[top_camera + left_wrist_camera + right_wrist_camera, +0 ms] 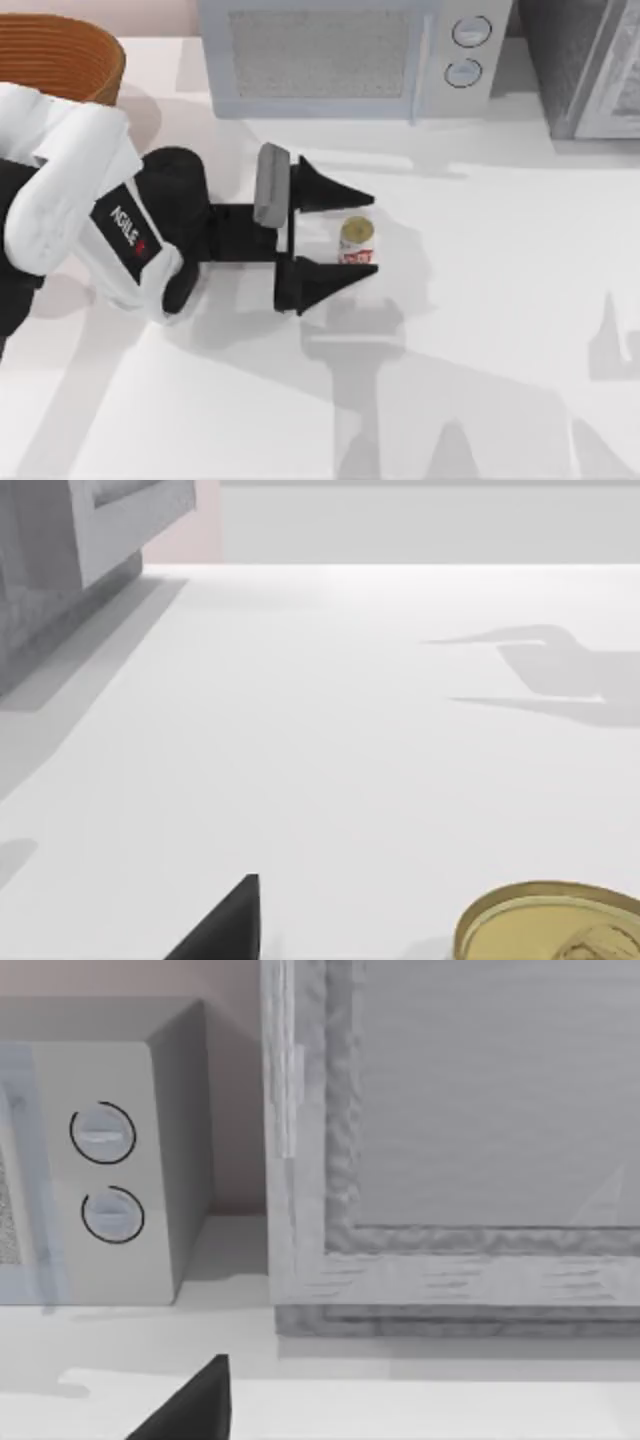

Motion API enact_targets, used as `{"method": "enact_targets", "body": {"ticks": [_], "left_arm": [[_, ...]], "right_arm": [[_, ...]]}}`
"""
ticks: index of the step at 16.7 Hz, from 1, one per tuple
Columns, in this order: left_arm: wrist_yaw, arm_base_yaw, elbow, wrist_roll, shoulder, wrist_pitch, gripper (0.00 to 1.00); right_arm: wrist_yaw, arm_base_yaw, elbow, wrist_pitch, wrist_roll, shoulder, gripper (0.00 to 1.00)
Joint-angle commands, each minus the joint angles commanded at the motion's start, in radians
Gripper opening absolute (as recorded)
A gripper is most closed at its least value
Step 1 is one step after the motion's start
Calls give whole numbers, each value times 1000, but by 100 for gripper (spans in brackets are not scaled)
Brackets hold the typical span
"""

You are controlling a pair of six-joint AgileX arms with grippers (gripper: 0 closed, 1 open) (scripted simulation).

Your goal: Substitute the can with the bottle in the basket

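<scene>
Top view: left end effector (pixel 365 232) is spread wide with the can (pixel 356 241) standing upright between its 2 fingers on the white counter (pixel 480 330) — in front of the microwave (pixel 350 55). Basket (pixel 55 55) sits well left of the microwave.

Left wrist view: can's gold top (pixel 555 925) near 1 fingertip (pixel 225 925).

Right wrist view: faces the microwave's dials (pixel 105 1170) — right end effector's state, can't tell.

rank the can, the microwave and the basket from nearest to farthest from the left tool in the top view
1. The can, standing on the table between the open fingers of the left tool.
2. The microwave, at the table's back edge, behind the tool.
3. The basket, in the back left corner, beyond the arm's white body.
</scene>
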State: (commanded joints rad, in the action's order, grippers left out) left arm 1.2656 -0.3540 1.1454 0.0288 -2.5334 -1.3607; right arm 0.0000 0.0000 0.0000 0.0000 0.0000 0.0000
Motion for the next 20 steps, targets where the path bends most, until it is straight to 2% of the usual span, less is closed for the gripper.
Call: {"method": "enact_targets", "body": {"ticks": [6,9,14,20], "left_arm": [[0,-3,0,0,0,0,100],[-45,21,-38,-7,60,48,100],[-226,101,-195,-17,369,246,100],[-534,205,-464,-14,993,582,100]], "right_arm": [[0,0,0,0,0,0,100],[0,0,0,0,0,0,100],[0,0,0,0,0,0,100],[0,0,0,0,0,0,100]]}}
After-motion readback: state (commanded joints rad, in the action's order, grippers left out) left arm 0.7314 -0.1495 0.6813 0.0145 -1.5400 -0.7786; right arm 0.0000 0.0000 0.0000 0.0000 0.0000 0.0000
